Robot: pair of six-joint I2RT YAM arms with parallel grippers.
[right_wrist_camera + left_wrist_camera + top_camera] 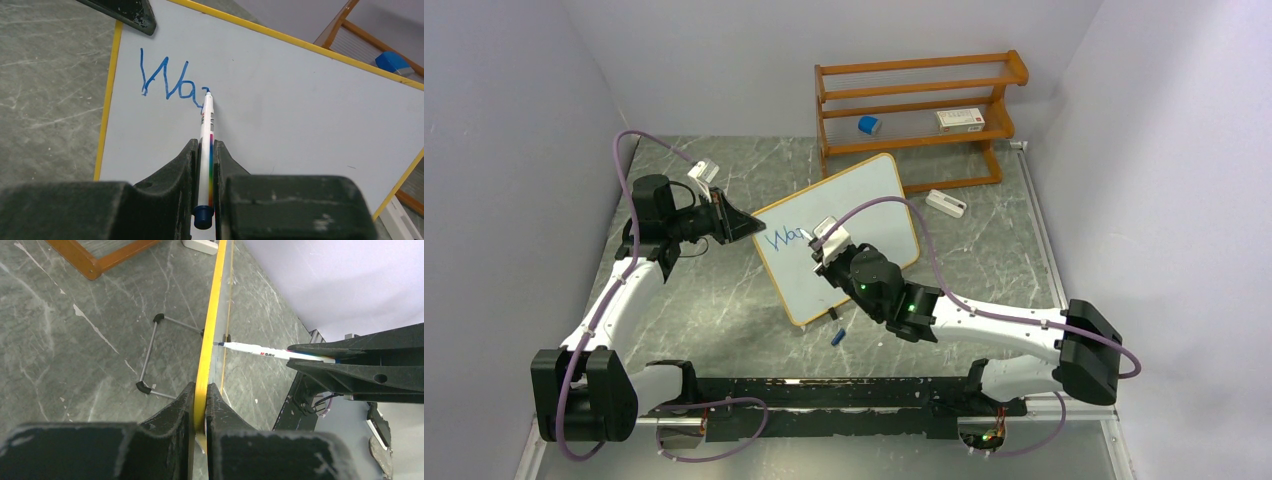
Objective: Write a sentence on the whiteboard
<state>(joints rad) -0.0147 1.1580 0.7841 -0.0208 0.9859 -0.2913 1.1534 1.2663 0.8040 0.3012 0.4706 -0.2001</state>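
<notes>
The whiteboard (869,200) stands tilted on the table, white with a yellow-orange frame. My left gripper (746,224) is shut on its left edge; in the left wrist view the frame (210,330) runs up from between the fingers of that gripper (200,390). My right gripper (821,247) is shut on a white marker (207,120) with a rainbow stripe and blue end cap. The marker's tip touches the board (300,110) at the end of the blue letters "Wa" (170,80), the start of the sentence. The marker (265,353) also shows from the side, pressed against the board.
An orange wooden shelf rack (919,110) stands at the back, holding a blue object (869,125) and a white box (961,119). A white box (946,204) lies right of the board. A small blue cap (837,336) lies near the board's front corner. Behind the board is its wire stand (150,355).
</notes>
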